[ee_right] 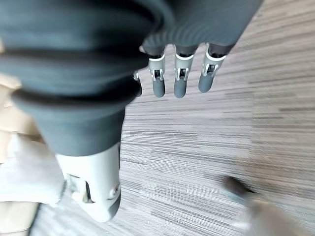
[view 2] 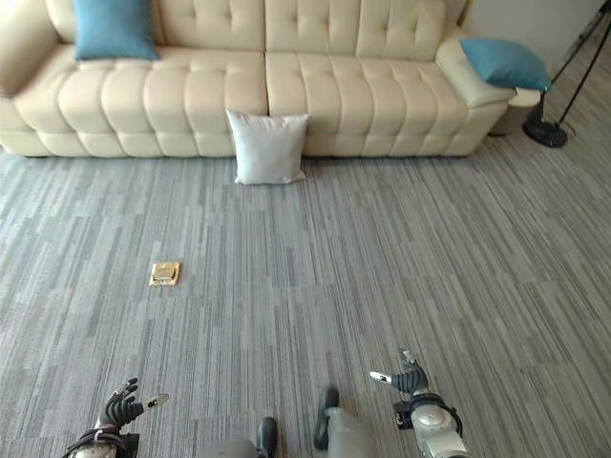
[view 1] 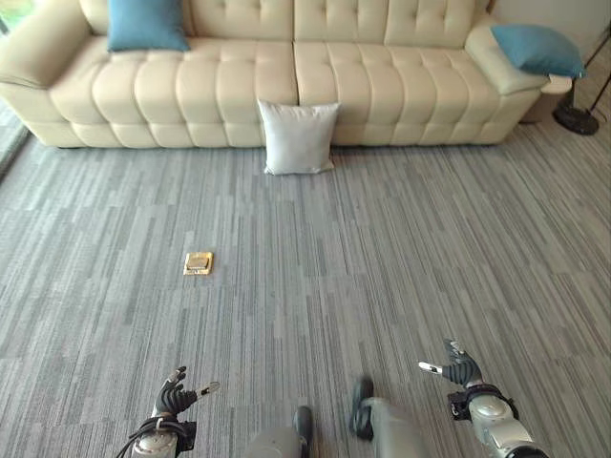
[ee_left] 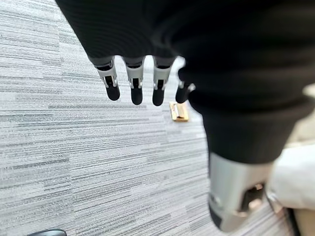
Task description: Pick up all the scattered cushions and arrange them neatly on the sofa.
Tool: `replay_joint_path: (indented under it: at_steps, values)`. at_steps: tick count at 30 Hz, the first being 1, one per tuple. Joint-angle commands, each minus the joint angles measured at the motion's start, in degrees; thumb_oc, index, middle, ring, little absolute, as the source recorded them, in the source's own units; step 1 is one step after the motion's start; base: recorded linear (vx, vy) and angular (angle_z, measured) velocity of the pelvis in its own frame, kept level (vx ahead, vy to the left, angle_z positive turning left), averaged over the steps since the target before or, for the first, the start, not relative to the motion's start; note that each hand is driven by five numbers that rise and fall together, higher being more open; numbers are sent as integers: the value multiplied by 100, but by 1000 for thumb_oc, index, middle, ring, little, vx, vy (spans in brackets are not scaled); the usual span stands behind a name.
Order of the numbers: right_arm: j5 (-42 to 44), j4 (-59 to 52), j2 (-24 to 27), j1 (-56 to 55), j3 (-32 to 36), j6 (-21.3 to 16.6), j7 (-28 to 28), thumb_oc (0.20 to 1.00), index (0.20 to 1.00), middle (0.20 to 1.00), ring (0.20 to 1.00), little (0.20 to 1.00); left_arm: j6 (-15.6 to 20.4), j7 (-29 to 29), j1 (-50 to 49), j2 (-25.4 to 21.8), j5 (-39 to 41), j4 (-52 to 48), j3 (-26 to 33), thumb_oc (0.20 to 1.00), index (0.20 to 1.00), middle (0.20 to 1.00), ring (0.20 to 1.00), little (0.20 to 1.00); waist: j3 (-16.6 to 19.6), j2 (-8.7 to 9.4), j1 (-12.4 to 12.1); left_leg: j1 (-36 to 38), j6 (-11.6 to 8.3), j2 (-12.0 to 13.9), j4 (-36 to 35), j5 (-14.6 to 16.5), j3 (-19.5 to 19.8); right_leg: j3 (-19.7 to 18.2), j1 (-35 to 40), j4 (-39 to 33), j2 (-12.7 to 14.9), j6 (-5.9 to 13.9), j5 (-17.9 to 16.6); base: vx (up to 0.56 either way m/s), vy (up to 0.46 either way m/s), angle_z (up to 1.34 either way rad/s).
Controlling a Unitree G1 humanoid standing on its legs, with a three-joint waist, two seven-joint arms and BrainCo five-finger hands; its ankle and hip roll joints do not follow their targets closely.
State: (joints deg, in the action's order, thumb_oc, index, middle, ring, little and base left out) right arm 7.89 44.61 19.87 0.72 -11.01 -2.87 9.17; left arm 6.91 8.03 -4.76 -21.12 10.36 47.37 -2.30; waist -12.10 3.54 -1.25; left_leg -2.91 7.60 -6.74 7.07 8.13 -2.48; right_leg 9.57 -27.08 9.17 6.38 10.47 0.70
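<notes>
Left eye view looks down on a grey striped carpet (view 1: 401, 258) with a cream tufted sofa (view 1: 286, 86) along the far side. A white cushion (view 1: 298, 137) stands on the carpet, leaning against the sofa's front near its middle seam. One blue cushion (view 1: 146, 24) sits upright on the sofa's far-left seat against the backrest, and a second blue cushion (view 1: 537, 50) lies on the right armrest. A small brass floor plate (view 1: 198, 262) is set in the carpet left of centre, well apart from the white cushion. At the far right, beside the sofa's end, stands the black round base of a floor stand (view 1: 577, 118). The left hand (view 1: 174, 394) hangs low at the near left and the right hand (view 1: 458, 367) at the near right, both over bare carpet and holding nothing.

Right eye view shows the same layout, with the white cushion against the sofa front and both hands near the bottom edge.

Left wrist view shows the left hand's fingers (ee_left: 134, 91) straight and spread apart, pointing toward the brass plate, with nothing between them.

Right wrist view shows the right hand's fingers (ee_right: 179, 83) likewise straight and apart above the carpet, empty.
</notes>
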Motion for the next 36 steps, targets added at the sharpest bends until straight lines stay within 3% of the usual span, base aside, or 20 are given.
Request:
replay_joint_path:
  at_steps: [1, 2, 4, 6, 11, 12, 14, 15, 16, 17, 19, 21, 24, 26, 28, 29, 31, 32, 33, 36]
  values:
    - [-21, -146, 301, -78, 123, -187, 80, 1000, 1000, 1000, 1000, 1000, 225, 75, -259, -243, -32, -528, -164, 1000, 1000, 1000, 1000, 1000, 306, -3, -3, 938, -654, 210, 8, 639, 889, 248, 946, -414, -119, 12, -533, 413, -140, 70]
    - [-18, -137, 306, -97, 123, -216, 85, 1000, 1000, 1000, 1000, 1000, 221, 74, -270, -219, -47, -513, -186, 1000, 1000, 1000, 1000, 1000, 351, -19, 8, 1000, -707, 282, -43, 575, 940, 293, 984, -403, -142, -23, -555, 546, -295, 101]
    - [30, -265, 293, -192, 200, -259, 46, 1000, 1000, 1000, 1000, 1000, 164, -9, -386, -172, -46, -441, -210, 1000, 1000, 1000, 1000, 1000, 564, -150, 95, 1170, -1069, 742, -79, 10, 1061, 554, 1137, -299, -253, -147, -443, 555, -381, 100]
    - [96, -317, 305, -194, 226, -303, 56, 1000, 1000, 1000, 1000, 1000, 143, -62, -341, -151, -108, -405, -283, 1000, 1000, 1000, 1000, 1000, 598, -264, 127, 1015, -1280, 1028, 203, -487, 1021, 601, 1298, -289, -398, -281, -206, 342, -273, 57]
    - [203, -289, 313, -212, 309, -335, 115, 1000, 1000, 1000, 1000, 1000, 107, -100, -244, -135, -127, -453, -364, 1000, 1000, 1000, 1000, 1000, 567, -205, 196, 552, -1235, 1327, 906, -1066, 446, 543, 1572, -324, -489, -522, 70, 174, -156, 23]
    - [230, -250, 323, -192, 312, -330, 108, 1000, 1000, 1000, 1000, 1000, 106, -110, -179, -131, -161, -422, -408, 1000, 1000, 1000, 1000, 1000, 542, -174, 190, 388, -1149, 1338, 947, -978, 254, 529, 1659, -335, -473, -550, 136, 255, -144, 3]
    - [224, -163, 348, -137, 330, -336, 95, 1000, 1000, 1000, 1000, 1000, 103, -163, -112, -127, -287, -406, -558, 1000, 1000, 1000, 1000, 1000, 465, -74, 122, -287, -944, 969, 732, -222, -232, 446, 2025, -469, -370, -508, 301, 307, -95, 8]
    - [217, -132, 351, -108, 329, -337, 101, 1000, 1000, 1000, 1000, 1000, 106, -154, -103, -124, -330, -381, -579, 1000, 1000, 1000, 1000, 1000, 438, -56, 88, -631, -937, 821, 680, -150, -347, 445, 2111, -529, -341, -478, 338, 233, -22, 6]
    - [192, -81, 341, -76, 317, -316, 140, 1000, 1000, 1000, 1000, 1000, 94, -152, -130, -124, -381, -393, -589, 1000, 1000, 1000, 1000, 1000, 387, -68, -17, -1098, -957, 641, 508, -377, -493, 422, 2306, -633, -409, -464, 351, 266, 0, 3]
    - [167, -36, 314, -63, 310, -313, 185, 1000, 1000, 1000, 1000, 1000, 98, -131, -172, -120, -421, -380, -577, 1000, 1000, 1000, 1000, 1000, 382, -112, -156, -1404, -1028, 507, 144, -811, -580, 337, 2606, -795, -595, -437, 386, 312, 15, -18]
    - [108, 77, 232, -94, 288, -275, 240, 1000, 1000, 1000, 1000, 1000, 81, -109, -227, -105, -439, -332, -560, 1000, 1000, 1000, 1000, 1000, 446, -133, -373, -1635, -1082, 462, -237, -1277, -759, 123, 3070, -913, -782, -406, 491, 506, 89, -55]
    - [29, 85, 169, -154, 283, -245, 214, 1000, 1000, 1000, 1000, 1000, 60, -121, -288, -121, -490, -308, -531, 1000, 1000, 1000, 1000, 1000, 525, -113, -479, -1479, -1005, 507, -344, -1347, -796, -48, 3349, -894, -784, -400, 586, 592, 232, -107]
    - [-103, 50, 55, -177, 235, -205, 98, 1000, 1000, 1000, 1000, 1000, 30, -160, -393, -268, -505, -414, -459, 1000, 1000, 1000, 1000, 1000, 695, 95, -514, -1370, -813, 491, 103, -949, -670, -179, 3418, -700, -384, -187, 627, 478, 322, -89]
    - [-173, -19, 24, -117, 171, -167, 50, 1000, 1000, 1000, 1000, 1000, 16, -159, -420, -360, -416, -442, -381, 1000, 1000, 1000, 1000, 1000, 731, 177, -598, -1407, -705, 493, 460, -598, -586, -227, 3255, -438, -101, -21, 416, 245, 235, -69]
    - [-167, -173, -14, -62, 119, -193, 27, 1000, 1000, 1000, 1000, 1000, 23, -146, -405, -487, -372, -480, -322, 1000, 1000, 1000, 1000, 1000, 693, 166, -594, -1349, -622, 508, 545, -398, -518, -210, 2922, 121, 63, 101, 149, 184, 188, -25]
    - [-159, -250, -40, -56, 89, -207, 21, 1000, 1000, 1000, 1000, 1000, 25, -136, -367, -517, -397, -487, -345, 1000, 1000, 1000, 1000, 1000, 673, 125, -563, -1259, -576, 508, 518, -299, -453, -129, 2632, 355, 133, 31, 44, 216, 136, 31]
    - [-161, -259, -40, -13, 23, -203, 5, 1000, 1000, 1000, 1000, 1000, 45, -130, -316, -540, -456, -473, -385, 1000, 1000, 1000, 1000, 1000, 588, 71, -464, -1070, -562, 541, 492, -139, -375, 257, 2235, 217, 294, -124, 39, 322, 76, -14]
    - [-127, -179, -35, 69, -36, -182, 13, 1000, 1000, 1000, 1000, 1000, 29, -126, -240, -480, -429, -243, -461, 1000, 1000, 1000, 1000, 1000, 407, -17, -296, -620, -586, 556, 414, 95, -260, 421, 1667, 86, 294, -103, -26, 421, 15, -53]
    - [-118, -180, -5, 88, -56, -173, 9, 1000, 1000, 1000, 1000, 1000, 33, -123, -218, -427, -436, -181, -472, 1000, 1000, 1000, 1000, 1000, 312, -12, -203, -441, -607, 511, 412, 108, -265, 622, 1519, -203, 360, -81, -208, 376, 16, 2]
    - [-146, -230, 25, 75, -75, -156, 5, 1000, 1000, 1000, 1000, 1000, 35, -87, -161, -332, -492, -84, -486, 1000, 1000, 1000, 1000, 1000, 190, -48, -57, -36, -714, 466, 385, 285, -73, 641, 1234, -546, 366, 47, -442, 391, -136, 45]
